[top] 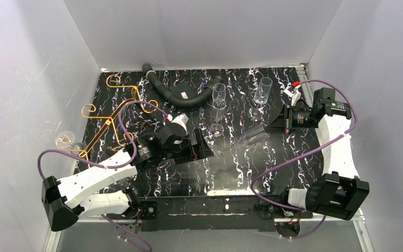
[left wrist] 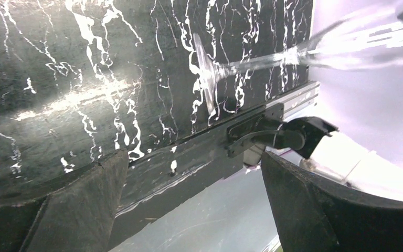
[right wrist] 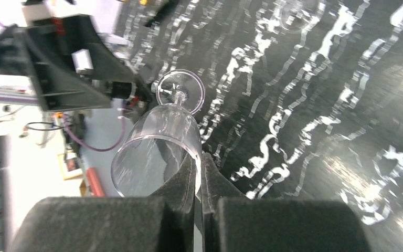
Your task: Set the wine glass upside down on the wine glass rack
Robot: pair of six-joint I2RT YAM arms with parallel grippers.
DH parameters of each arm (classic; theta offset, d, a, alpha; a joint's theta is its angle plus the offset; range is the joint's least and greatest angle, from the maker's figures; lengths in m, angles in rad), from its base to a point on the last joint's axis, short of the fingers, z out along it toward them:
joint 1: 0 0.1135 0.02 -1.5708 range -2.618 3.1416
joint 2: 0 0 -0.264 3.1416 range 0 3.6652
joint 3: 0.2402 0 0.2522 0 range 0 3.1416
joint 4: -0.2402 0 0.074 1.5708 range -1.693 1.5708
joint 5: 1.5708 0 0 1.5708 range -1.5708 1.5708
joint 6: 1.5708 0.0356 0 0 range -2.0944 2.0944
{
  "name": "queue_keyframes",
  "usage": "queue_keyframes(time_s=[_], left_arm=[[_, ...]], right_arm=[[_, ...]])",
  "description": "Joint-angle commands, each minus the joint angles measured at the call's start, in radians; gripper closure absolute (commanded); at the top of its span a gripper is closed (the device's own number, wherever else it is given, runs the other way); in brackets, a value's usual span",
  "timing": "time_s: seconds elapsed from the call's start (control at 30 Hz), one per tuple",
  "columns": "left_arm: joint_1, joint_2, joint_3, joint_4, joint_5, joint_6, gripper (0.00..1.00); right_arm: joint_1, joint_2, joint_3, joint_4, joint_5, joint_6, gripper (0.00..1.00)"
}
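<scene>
A clear wine glass [top: 253,136] is held off the table, lying nearly level with its foot towards the left arm. My right gripper [top: 267,127] is shut on the bowl's rim. In the right wrist view one finger is inside the bowl and one outside, at the gripper [right wrist: 199,157], with the glass [right wrist: 157,142] stretching away. My left gripper [top: 203,148] is open and empty, just short of the foot. In the left wrist view the glass [left wrist: 210,73] shows above and beyond the left gripper [left wrist: 204,205]. The gold wire rack [top: 118,113] stands at the far left.
A black corrugated hose [top: 181,97] lies at the back. Two clear glasses [top: 219,93] stand in the middle, and a third [top: 263,90] stands at the back right. Another glass [top: 65,139] sits by the rack's left end. White walls enclose the table.
</scene>
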Motion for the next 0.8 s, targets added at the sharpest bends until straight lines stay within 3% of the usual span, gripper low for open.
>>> queue_keyframes(time_s=[0.0,0.2,0.37,0.5,0.63,0.77], left_arm=[[-0.004,0.001,-0.040,0.116,-0.040,-0.110,0.03],[-0.004,0.018,-0.048,0.144,-0.037,-0.125,0.21],[-0.004,0.029,-0.063,0.182,-0.029,-0.139,0.49],[-0.004,0.029,-0.058,0.164,-0.035,-0.132,0.62],[-0.004,0.020,-0.053,0.139,-0.055,-0.115,0.71],[-0.005,0.010,-0.046,0.104,-0.083,-0.087,0.71]], right_arm=[[0.003,-0.020,-0.024,0.038,-0.281,-0.012,0.99],[0.003,-0.019,-0.027,0.033,-0.343,-0.028,0.99],[0.003,-0.020,-0.032,0.026,-0.355,-0.042,0.99],[0.003,-0.022,-0.034,0.026,-0.359,-0.043,0.99],[0.003,-0.026,-0.035,0.026,-0.363,-0.043,0.99],[0.003,-0.031,-0.039,0.026,-0.364,-0.044,0.99]])
